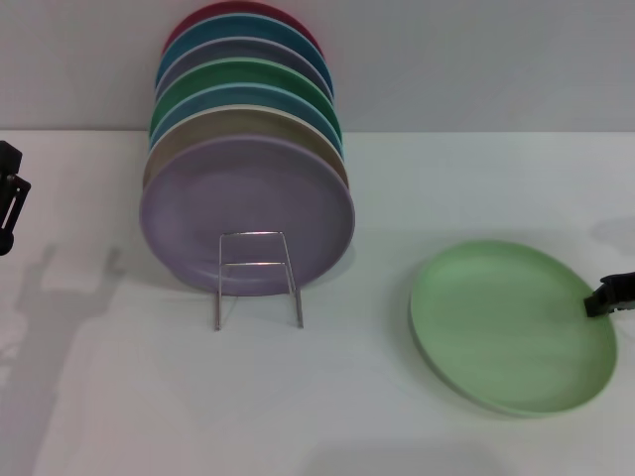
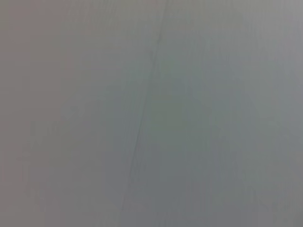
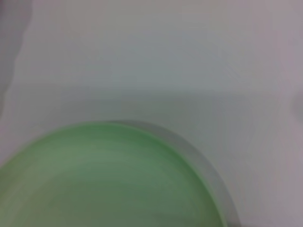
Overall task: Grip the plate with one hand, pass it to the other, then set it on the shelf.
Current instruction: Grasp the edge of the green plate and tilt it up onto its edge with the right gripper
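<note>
The pale mint-green plate lies on the white table at the right, in front of the rack. It fills the lower part of the right wrist view. My right gripper is at the plate's right rim, over its edge. The shelf is a chrome wire rack at centre left, with its small wire loop in front. My left gripper is at the far left edge, well away from the plate and the rack. The left wrist view shows only a plain grey surface.
Several coloured plates stand on edge in the rack, a lilac plate at the front, then beige, blue, darker green and red behind. A pale wall rises behind the table.
</note>
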`<state>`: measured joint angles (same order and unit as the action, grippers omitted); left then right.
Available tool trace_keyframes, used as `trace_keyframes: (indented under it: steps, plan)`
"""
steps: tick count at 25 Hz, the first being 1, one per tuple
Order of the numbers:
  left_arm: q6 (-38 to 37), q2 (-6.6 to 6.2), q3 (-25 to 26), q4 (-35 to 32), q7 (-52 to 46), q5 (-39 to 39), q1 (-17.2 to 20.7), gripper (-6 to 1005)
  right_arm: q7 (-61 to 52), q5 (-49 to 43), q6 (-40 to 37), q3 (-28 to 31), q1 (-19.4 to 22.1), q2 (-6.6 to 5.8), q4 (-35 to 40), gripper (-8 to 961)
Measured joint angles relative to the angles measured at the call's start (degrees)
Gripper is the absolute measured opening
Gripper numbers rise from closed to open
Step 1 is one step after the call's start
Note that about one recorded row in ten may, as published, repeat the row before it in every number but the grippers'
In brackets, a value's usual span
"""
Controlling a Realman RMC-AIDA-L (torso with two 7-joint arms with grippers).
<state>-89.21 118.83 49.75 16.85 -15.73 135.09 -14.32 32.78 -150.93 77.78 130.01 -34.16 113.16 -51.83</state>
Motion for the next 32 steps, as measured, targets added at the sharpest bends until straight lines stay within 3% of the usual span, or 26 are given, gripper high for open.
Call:
trace_keyframes:
  steps: [11, 21, 24, 32]
  plan:
    - [0.0, -0.03, 0.0, -0.02, 0.0, 0.18, -0.08, 853, 2.76, 3.15, -0.18, 0.73, 3.48, 1.61, -9.75, 19]
    - [0.3, 0.0, -0.01, -0.02, 0.01, 0.35, -0.19, 852, 5.61, 4.95, -1.9, 1.43, 6.73, 3.97, -19.87, 19]
    - [0.5, 0.03, -0.04, -0.07, 0.1, 0.36, -0.42, 852, 8.29, 6.05, -3.14, 1.36, 8.33, 5.32, -24.02, 19]
    - [0.65, 0.1, -0.09, -0.26, 0.21, 0.35, -0.9, 852, 10.26, 8.58, -9.54, -1.55, 11.9, 5.84, -27.99, 18]
